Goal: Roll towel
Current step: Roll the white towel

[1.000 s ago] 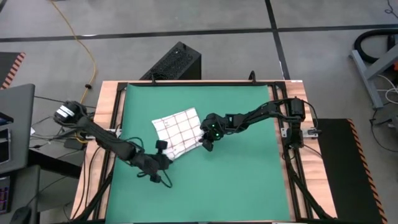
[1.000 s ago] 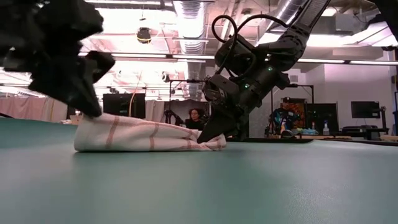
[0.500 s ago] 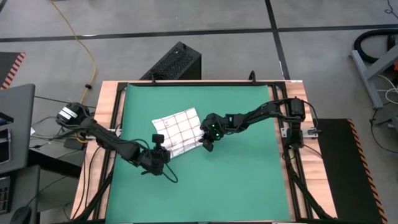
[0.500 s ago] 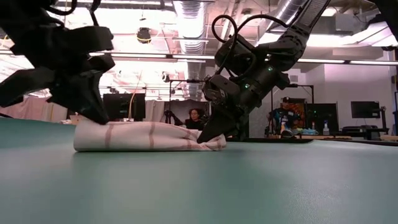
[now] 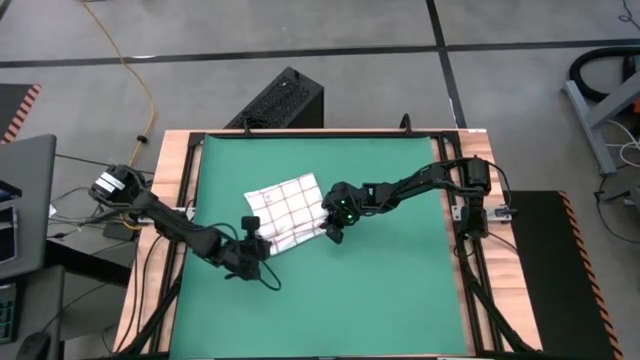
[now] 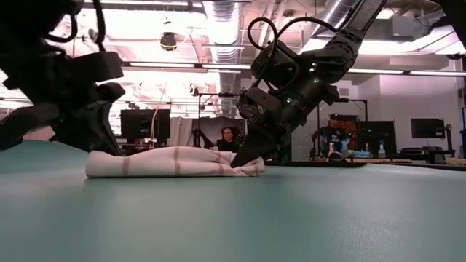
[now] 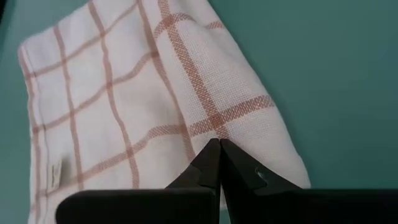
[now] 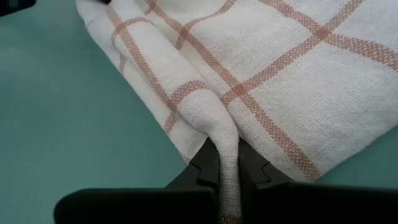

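The towel (image 5: 285,208), white with a thin red check, lies partly rolled in the middle of the green mat (image 5: 400,290), its bulk resting on the mat. My left gripper (image 7: 219,144) is shut at the towel's near left end (image 6: 102,161). My right gripper (image 8: 227,171) is shut on the towel's right end (image 6: 247,166). Both arms slant down at the cloth from opposite sides. My left gripper sets its shut fingertips (image 7: 211,155) on top of the towel's rolled near edge (image 7: 217,124), slanting down from the table's near left. No cloth shows between the fingers. The towel lies flat on the mat under them. My right gripper pinches a raised ridge of cloth (image 8: 219,127) at the towel's right end between its two fingers, slanting down from the table's right. The ridge is a fold, so more than one layer. The towel's end stays down on the mat.
The mat has free room to the near and right sides. Wooden table borders (image 5: 170,200) frame it. A black box (image 5: 280,100) stands on the floor beyond the far edge. People (image 6: 229,137) show in the room behind the table.
My left gripper has sunk and tipped further down at the towel's left end, drawing in a little toward the towel. That end of the towel now lies lower and flatter than before. The right end has stayed where it was.
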Tool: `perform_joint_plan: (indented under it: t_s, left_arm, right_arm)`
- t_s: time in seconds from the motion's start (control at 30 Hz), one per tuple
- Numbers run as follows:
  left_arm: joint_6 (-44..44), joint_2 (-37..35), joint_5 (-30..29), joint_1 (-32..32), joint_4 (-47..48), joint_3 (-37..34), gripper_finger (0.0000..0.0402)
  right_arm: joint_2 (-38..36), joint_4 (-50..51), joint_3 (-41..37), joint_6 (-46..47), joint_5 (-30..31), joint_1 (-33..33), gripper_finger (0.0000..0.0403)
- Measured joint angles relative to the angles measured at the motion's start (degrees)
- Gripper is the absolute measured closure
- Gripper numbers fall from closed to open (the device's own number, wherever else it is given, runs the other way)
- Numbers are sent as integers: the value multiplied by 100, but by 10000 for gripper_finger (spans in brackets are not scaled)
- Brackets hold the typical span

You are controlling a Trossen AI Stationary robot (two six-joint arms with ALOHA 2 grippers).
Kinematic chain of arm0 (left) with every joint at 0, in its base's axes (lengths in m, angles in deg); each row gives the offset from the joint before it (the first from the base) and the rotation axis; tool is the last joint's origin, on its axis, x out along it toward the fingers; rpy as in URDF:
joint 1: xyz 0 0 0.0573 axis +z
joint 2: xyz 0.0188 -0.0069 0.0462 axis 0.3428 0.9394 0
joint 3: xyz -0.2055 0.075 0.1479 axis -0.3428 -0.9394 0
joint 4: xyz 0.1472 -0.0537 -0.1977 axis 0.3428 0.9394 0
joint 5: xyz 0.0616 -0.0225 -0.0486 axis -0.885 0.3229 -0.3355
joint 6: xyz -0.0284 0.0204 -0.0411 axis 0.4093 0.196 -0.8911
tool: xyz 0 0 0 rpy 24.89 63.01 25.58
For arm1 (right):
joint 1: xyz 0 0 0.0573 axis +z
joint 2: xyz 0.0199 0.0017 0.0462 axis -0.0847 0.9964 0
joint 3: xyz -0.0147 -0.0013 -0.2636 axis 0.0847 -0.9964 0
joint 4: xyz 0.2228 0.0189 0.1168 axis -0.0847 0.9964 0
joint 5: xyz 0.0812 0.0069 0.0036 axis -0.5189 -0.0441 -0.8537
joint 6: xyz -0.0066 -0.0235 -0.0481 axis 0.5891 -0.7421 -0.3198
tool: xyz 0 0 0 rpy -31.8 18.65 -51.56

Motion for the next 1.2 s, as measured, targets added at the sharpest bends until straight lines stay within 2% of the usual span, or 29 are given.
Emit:
perform_joint_plan:
  t_s: [0.1,0.33,0.47,0.67,0.87,0.97,1.07,1.2]
  left_arm:
    - [-75,-2,-70,0,-51,-155,402]
    - [-546,-13,-22,0,-64,-368,401]
    - [-622,-15,-20,0,-61,-408,401]
    - [-600,-10,5,0,-34,-415,401]
    - [-603,-6,25,0,-2,-417,401]
    - [-605,-6,32,0,3,-419,401]
    - [-607,-4,39,0,5,-419,401]
    - [-621,-2,27,0,7,-421,401]
  right_arm:
    - [1,-30,-1,-57,-6,0,362]
    - [-220,62,-21,-688,-7,4,297]
    - [-365,61,-24,-842,10,-4,274]
    - [-564,126,-24,-1624,159,-28,248]
    - [-1075,-11,-22,-2290,162,-20,244]
    - [-1215,-593,-174,-2688,119,153,250]
    - [-1081,-1087,-346,-2888,-211,346,259]
    - [-740,-1447,-424,-2914,-327,456,271]
